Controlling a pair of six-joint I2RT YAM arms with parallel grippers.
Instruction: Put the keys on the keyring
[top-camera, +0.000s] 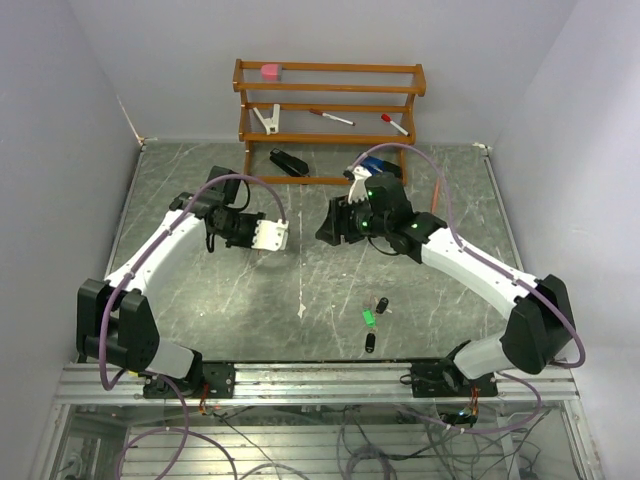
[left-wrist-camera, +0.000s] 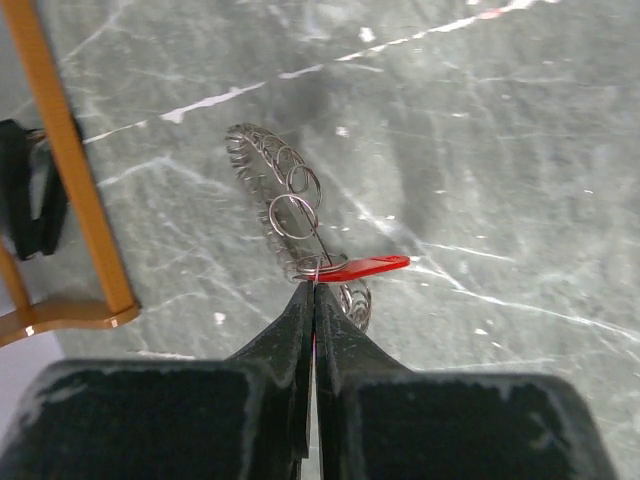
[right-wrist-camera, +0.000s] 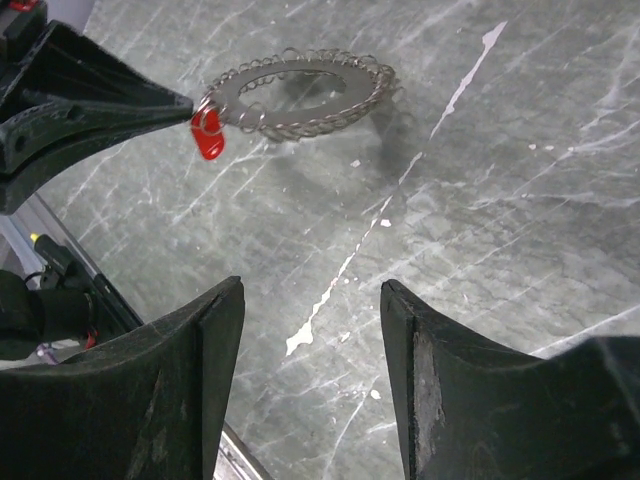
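**Ring pinched on the left, right jaws standing apart**

From above, we are seeing the left gripper (top-camera: 272, 236) and right gripper (top-camera: 335, 222) facing each other over the veined grey stone table (top-camera: 200, 300). Whatever the left one is holding is too thin to make out. A green-headed key (top-camera: 368, 317) and two black-headed keys (top-camera: 382, 304) are lying loose near the front edge.

At the left wrist, the black fingers are pressing together on the rim of the thin silvery, wire-looped keyring (left-wrist-camera: 285, 205), hiding where a red plastic-headed key (left-wrist-camera: 365, 267) is joining it.

At the right wrist, blunt dark fingers are standing apart and empty, and the ring is hanging above its shadow.
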